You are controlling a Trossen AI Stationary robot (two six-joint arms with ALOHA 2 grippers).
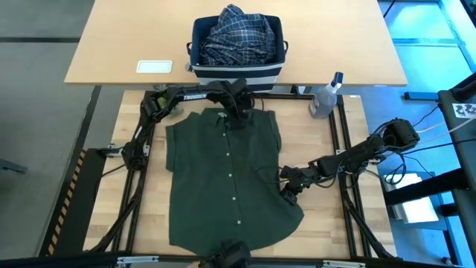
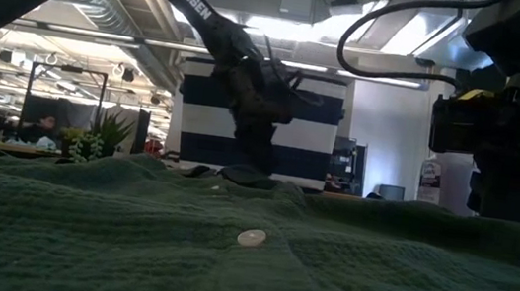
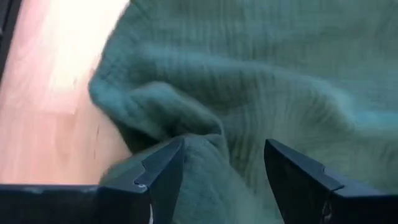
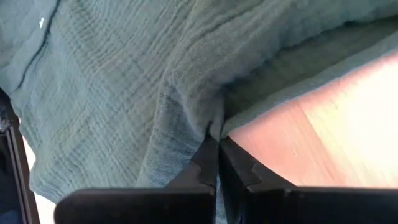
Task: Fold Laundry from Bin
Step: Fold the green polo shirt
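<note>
High view: spray bottle (image 1: 325, 98) beside bin (image 1: 236, 68)

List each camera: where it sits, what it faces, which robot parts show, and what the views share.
High: overhead, straight down; both arms, green shirt, bin.
Low: table height, level across shirt toward bin; both arms.
Left wrist: left gripper open over the collar.
Right wrist: right gripper shut on the shirt's edge.
Shared: all four show the shirt.
</note>
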